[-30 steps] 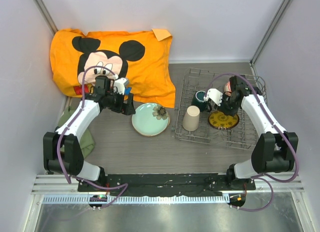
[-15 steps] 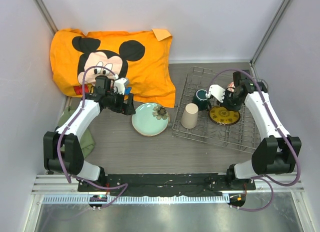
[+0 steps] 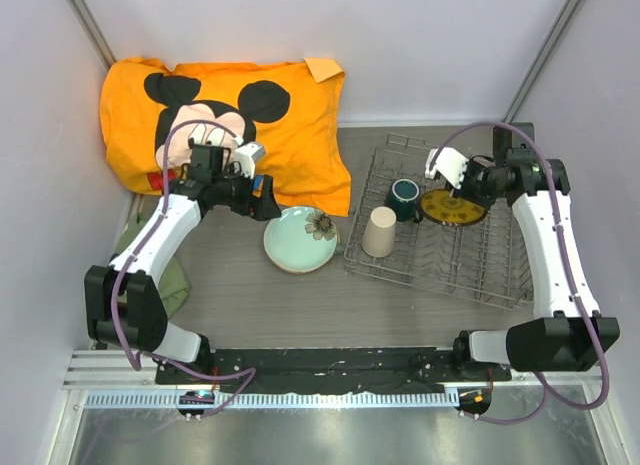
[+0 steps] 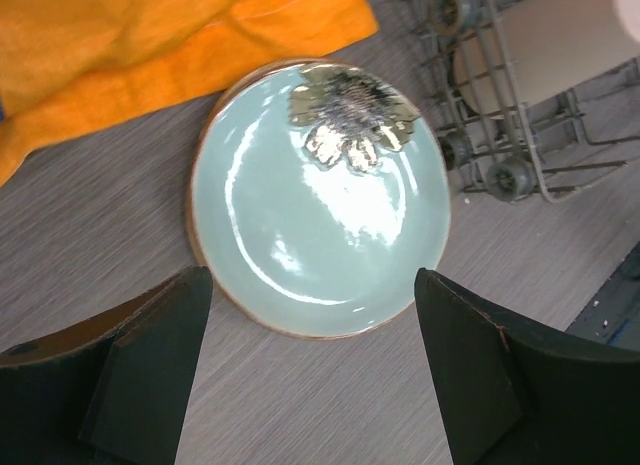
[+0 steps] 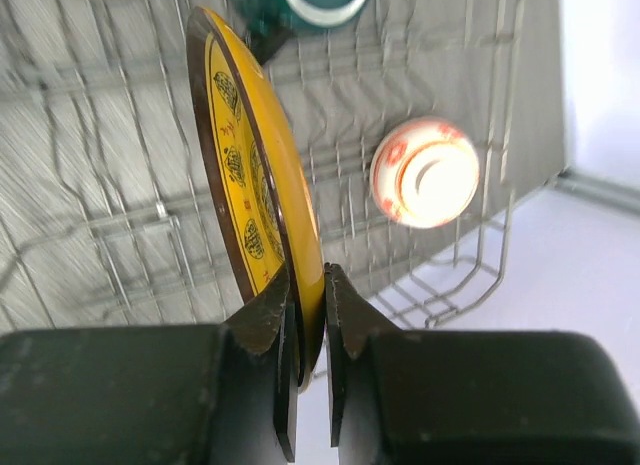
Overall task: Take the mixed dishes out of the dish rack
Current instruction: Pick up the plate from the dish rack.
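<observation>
Pads [image 5: 268, 310] of the right tool [image 5: 310, 285] are clamped on the rim of the yellow plate [image 5: 250, 175], one on each face, so this tool is closed and gripping it. A second ago the plate stood low among the tines with the tool only just closing. Now it is raised above the far right part of the dish rack [image 3: 440, 260], clear of the wires as far as the wrist view shows. The rack has also swung a little on the tabletop [image 3: 230, 285] during the pull. I judge the extraction done; what remains for this dish is carrying it out and setting it down.

The plate is glossy yellow with a dark brown edge and a ring of dark motifs, held edge-on and tilted. Below it in the rack are the small red-orange bowl [image 5: 425, 172], the dark teal mug [image 3: 403, 198] and the beige cup [image 3: 380, 232].

The left tool [image 4: 315, 355] hangs wide open and empty over the pale-green floral plate [image 4: 320, 200]. That plate already lies flat on the tabletop beside the rack, near the orange pillow [image 3: 230, 115].
</observation>
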Robot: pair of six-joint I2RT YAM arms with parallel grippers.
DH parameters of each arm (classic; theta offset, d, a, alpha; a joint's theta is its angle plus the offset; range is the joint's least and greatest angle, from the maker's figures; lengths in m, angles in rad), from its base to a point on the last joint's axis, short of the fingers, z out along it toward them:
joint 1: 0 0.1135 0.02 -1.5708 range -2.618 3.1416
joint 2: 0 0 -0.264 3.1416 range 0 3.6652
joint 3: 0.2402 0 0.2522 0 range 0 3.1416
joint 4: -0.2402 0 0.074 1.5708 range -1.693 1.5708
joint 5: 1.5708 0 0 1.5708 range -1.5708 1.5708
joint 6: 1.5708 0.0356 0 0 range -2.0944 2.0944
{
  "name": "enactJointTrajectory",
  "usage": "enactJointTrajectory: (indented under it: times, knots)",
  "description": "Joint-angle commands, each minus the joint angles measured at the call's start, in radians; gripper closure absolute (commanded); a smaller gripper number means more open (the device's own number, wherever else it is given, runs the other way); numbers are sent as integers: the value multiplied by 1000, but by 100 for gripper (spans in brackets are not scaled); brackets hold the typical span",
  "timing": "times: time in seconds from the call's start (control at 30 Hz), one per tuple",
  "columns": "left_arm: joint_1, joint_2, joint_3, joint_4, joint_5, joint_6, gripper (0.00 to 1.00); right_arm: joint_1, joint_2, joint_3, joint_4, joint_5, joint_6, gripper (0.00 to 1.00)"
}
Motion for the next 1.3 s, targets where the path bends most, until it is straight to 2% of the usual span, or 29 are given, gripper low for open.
enactJointTrajectory:
  times: [0.0,0.13,0.3,0.6,0.87,0.97,1.07,1.13,1.17,1.2,1.27]
  knots:
    - [-89,-56,58,52,60,43,13,4,-61,91,-29,-203,79,99]
    - [-198,-65,95,59,26,80,13,12,-95,91,8,-312,160,99]
    - [-307,-64,175,101,15,80,13,114,-136,49,112,-361,293,99]
    - [-436,-36,290,118,-6,63,13,350,-126,-13,272,-263,463,99]
    - [-511,-16,281,119,-46,83,12,409,-101,-29,326,-272,510,99]
    - [-517,-9,271,119,-33,85,16,420,-96,-26,336,-292,530,99]
    - [-527,1,265,119,-14,83,25,432,-90,-26,342,-298,538,98]
    - [-530,5,262,121,-13,82,38,435,-87,-32,347,-304,547,95]
    - [-528,7,262,122,-14,82,49,437,-89,-37,355,-312,550,94]
    - [-530,7,264,124,-13,82,73,438,-89,-41,359,-316,558,94]
    - [-530,10,261,130,-19,76,93,444,-92,-58,372,-316,562,92]
